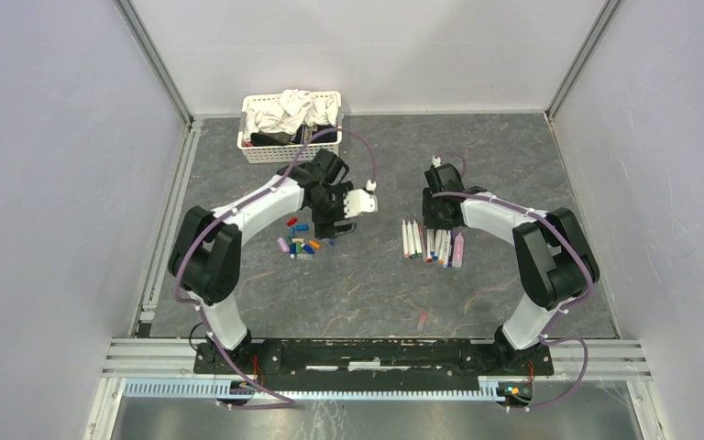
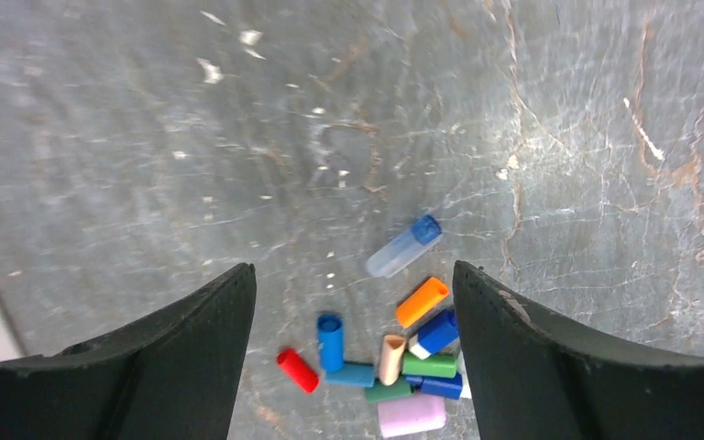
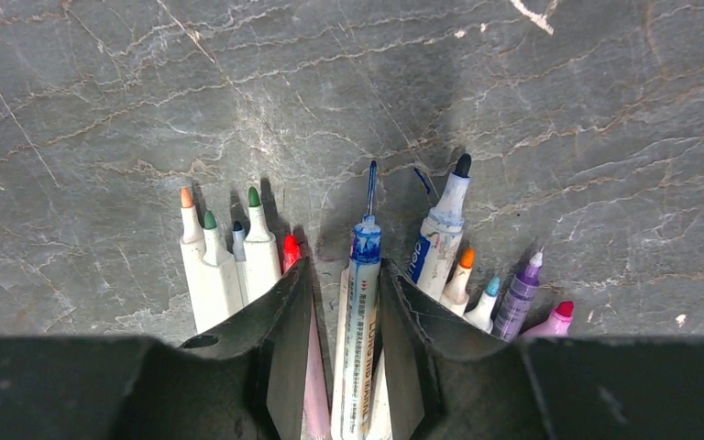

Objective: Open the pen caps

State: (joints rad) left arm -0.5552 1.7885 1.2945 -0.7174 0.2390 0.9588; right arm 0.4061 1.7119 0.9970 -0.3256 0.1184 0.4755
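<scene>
From above, the white basket (image 1: 275, 154) sits at the far side. The pen caps (image 1: 299, 245) lie in a small heap a little nearer to my bases than the basket, right under my left gripper (image 1: 334, 228). The pens (image 1: 433, 244) lie in a row off to the right of the basket, under my right gripper (image 1: 437, 220), so that arm is the near one for them. In my left wrist view, my left fingers (image 2: 192, 339) stand wide apart and hold nothing, and the heap lies between them. In my right wrist view, the jaws are narrow with the blue pen (image 3: 364, 275) between them. Its long side runs straight along my fingers and its bare tip points away. A slit shows on one side, so I cannot tell if I pinch it. Every tip I see looks bare, so I think few caps are left to pull.
</scene>
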